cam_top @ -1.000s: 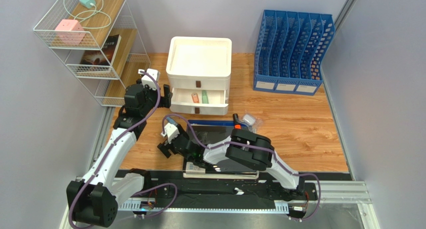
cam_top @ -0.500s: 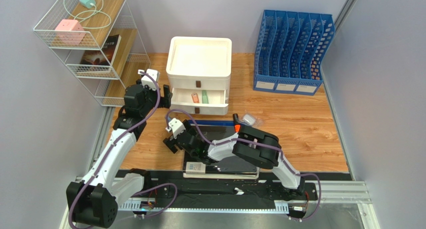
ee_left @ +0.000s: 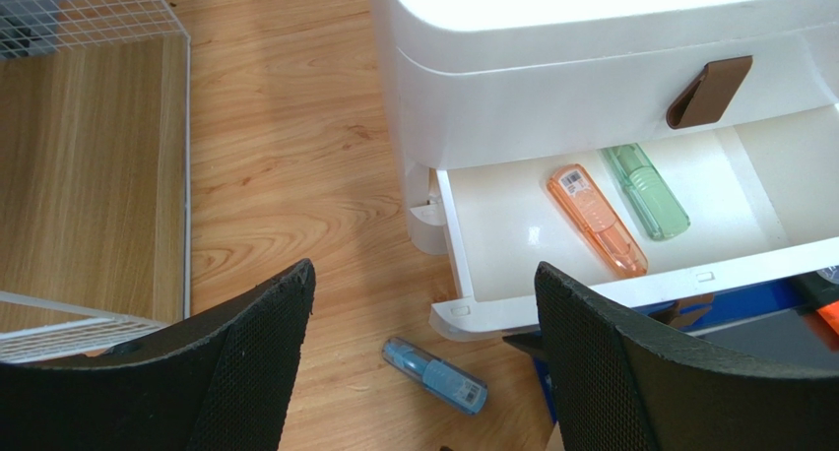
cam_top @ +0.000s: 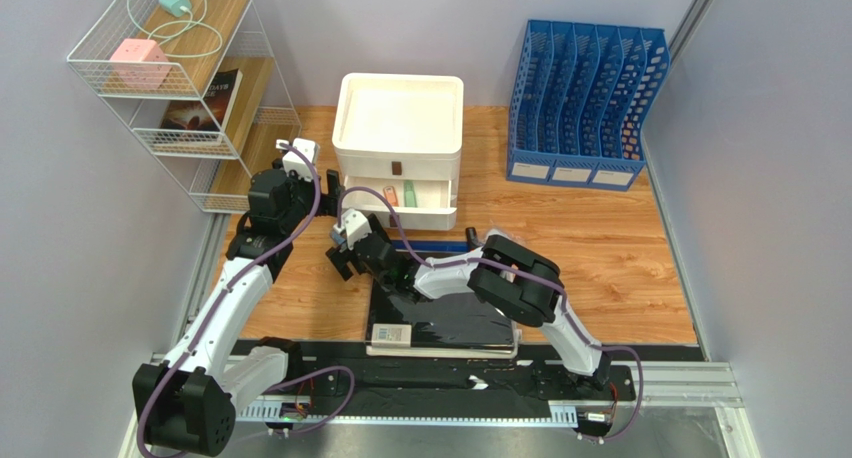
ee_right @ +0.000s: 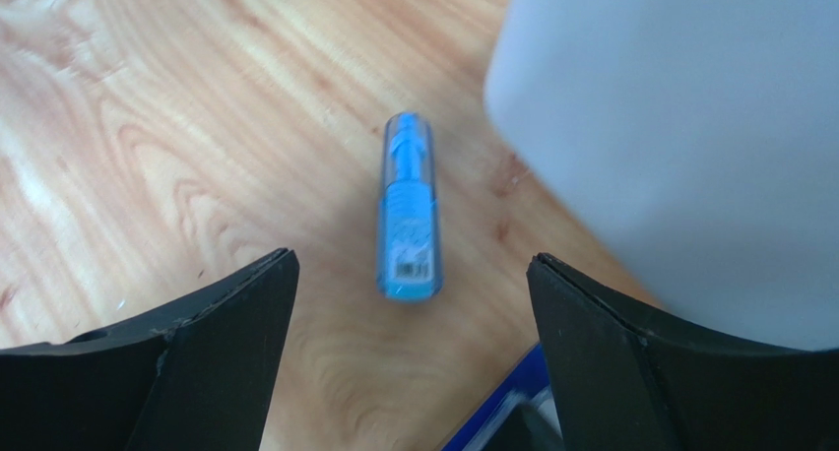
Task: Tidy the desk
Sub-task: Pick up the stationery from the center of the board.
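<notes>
- At the far left corner of the desk (cam_top: 610, 268) we see a white wire shelf unit (cam_top: 170, 88). The desk's wood top runs from there to the right wall.
- The left gripper (ee_left: 423, 274) hangs just left of the white drawer unit (cam_top: 400, 118), jaws wide and holding nothing.
- The unit's open drawer (ee_left: 492, 244) holds an orange pen-shaped case (ee_left: 596, 220) and a green pen-shaped case (ee_left: 645, 190), side by side.
- The right gripper (ee_right: 409, 264), jaws wide and empty, hovers over a blue pen-shaped case (ee_right: 406, 210) lying on the wood near the drawer's left front corner.
- At the far right we see a blue file rack (cam_top: 585, 103).
</notes>
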Controlling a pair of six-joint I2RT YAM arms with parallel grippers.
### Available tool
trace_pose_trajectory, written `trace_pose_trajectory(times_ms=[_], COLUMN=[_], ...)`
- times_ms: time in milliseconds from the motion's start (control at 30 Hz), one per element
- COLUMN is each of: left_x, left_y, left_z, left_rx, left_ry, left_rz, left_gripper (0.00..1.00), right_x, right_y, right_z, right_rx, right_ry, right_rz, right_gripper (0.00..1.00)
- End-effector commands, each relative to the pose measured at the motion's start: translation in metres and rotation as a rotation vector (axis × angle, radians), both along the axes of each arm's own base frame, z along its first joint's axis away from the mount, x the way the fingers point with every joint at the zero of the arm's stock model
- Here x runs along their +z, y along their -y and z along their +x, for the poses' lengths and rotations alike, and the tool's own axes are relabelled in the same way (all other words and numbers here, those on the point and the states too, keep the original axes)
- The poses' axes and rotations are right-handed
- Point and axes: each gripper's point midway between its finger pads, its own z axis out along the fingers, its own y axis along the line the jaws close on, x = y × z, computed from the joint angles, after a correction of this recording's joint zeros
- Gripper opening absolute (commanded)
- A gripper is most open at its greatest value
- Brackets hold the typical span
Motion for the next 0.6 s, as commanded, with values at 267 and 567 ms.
trace_pose_trajectory(times_ms=[267, 567], left_x=[0.019, 0.019], left_y=[-0.009, -0.01], left_z=[0.0, 0.0], left_rx=[0.038, 0.039], left_ry=[0.085, 0.087], left_rz=[0.009, 0.01], left_gripper=[0.88, 0.88], right_x=[-0.021, -0.035], right_y=[-0.027, -0.026], right_z=[0.004, 0.001], right_rx=[0.06, 0.048], right_ry=[-0.076, -0.122], right_rz=[0.01, -0.001], right_gripper=[0.84, 0.62])
